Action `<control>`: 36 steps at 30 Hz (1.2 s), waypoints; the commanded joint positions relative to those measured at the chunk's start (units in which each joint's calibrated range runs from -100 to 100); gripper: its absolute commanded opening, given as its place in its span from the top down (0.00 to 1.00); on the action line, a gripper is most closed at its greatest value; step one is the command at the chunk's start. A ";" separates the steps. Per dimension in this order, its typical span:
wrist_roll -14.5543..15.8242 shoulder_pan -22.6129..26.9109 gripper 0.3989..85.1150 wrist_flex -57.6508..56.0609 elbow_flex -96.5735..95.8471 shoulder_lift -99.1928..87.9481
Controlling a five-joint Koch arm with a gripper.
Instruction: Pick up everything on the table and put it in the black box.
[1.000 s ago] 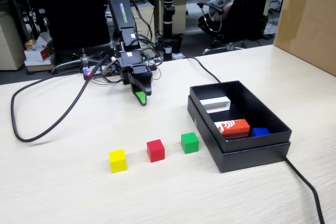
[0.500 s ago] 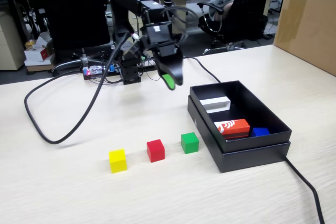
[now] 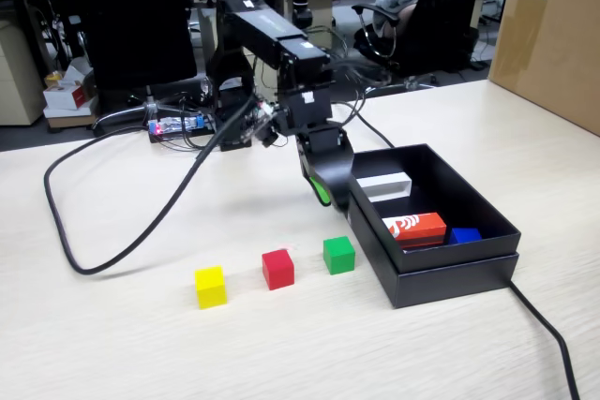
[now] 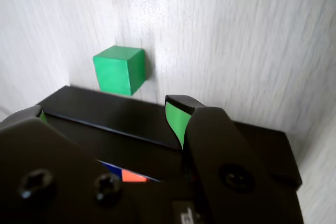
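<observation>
Fixed view: yellow cube (image 3: 210, 286), red cube (image 3: 277, 268) and green cube (image 3: 338, 254) all sit on the table (image 3: 112, 344) near its front edge, none yet in the black box (image 3: 450, 274). Wrist view: pincer (image 4: 105, 114) parted, empty, above the box rim.

Arm reaches out from its base at the far side, elbow high, forearm angled down toward the near right. Hand (image 3: 330, 196) points downward, held above the desk (image 3: 141, 344), not touching it. Wrist view shows the jaws parted, green pads (image 4: 176, 119) facing inward, nothing between them.
</observation>
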 commanded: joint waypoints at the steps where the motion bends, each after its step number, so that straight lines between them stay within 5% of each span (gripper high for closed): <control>1: -0.44 -0.29 0.44 -0.16 5.20 0.86; 36: -0.59 0.00 0.45 1.99 14.63 21.06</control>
